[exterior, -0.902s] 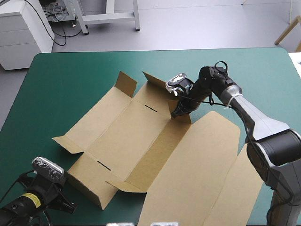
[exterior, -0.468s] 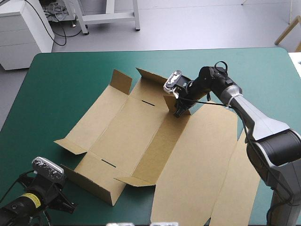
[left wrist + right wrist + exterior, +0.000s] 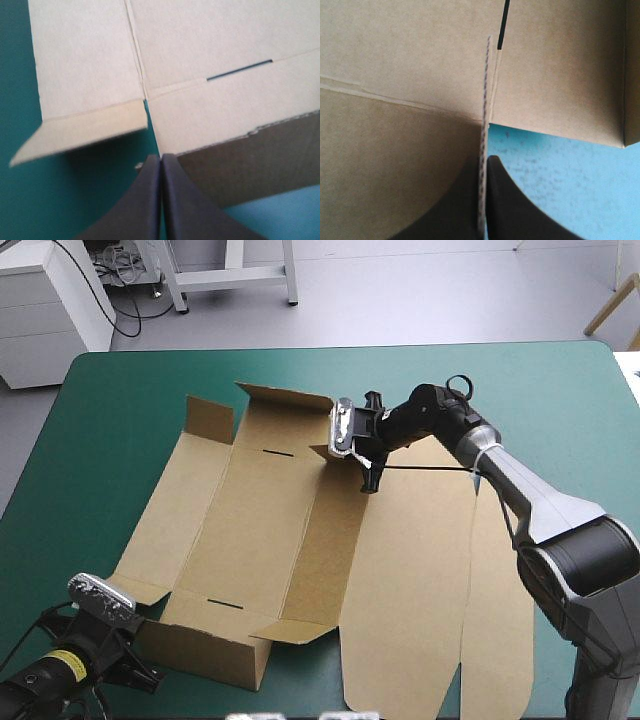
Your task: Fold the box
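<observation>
**Right gripper (image 3: 368,478) pinches the part-folded box (image 3: 270,510)**
High view: the brown box lies mid-table (image 3: 130,390), gripped at its 1 o'clock. Left wrist view: the left gripper (image 3: 161,160), pressed together, points at the box's near corner. Right wrist view: board stands between the black fingers (image 3: 520,215).

One table (image 3: 130,390) under one teal-green cover. One brown box (image 3: 270,520), a single cut sheet bearing two short slots: far slot (image 3: 278,453) and near slot (image 3: 221,603). Two grippers: left gripper (image 3: 160,162) and right gripper (image 3: 485,160). Each has two black fingers (image 3: 140,210), four in all.
</observation>
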Robot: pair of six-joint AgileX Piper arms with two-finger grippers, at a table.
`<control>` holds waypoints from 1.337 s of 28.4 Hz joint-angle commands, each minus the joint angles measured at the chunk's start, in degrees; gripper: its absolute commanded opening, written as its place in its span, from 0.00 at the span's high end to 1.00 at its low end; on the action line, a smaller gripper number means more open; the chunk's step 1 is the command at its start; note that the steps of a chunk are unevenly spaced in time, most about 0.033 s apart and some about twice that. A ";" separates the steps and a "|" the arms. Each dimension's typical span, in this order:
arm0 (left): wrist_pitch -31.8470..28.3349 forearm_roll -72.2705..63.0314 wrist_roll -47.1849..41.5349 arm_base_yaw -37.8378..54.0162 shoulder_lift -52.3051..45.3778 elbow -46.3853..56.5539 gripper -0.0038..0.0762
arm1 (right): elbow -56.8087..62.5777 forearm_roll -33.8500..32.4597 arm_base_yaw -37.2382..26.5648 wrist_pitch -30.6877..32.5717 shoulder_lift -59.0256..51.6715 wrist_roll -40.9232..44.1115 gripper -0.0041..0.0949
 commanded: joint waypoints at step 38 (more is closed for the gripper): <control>-2.93 -0.23 -0.08 -0.06 0.45 -1.74 0.96 | -4.16 3.61 8.52 0.02 1.39 2.62 0.77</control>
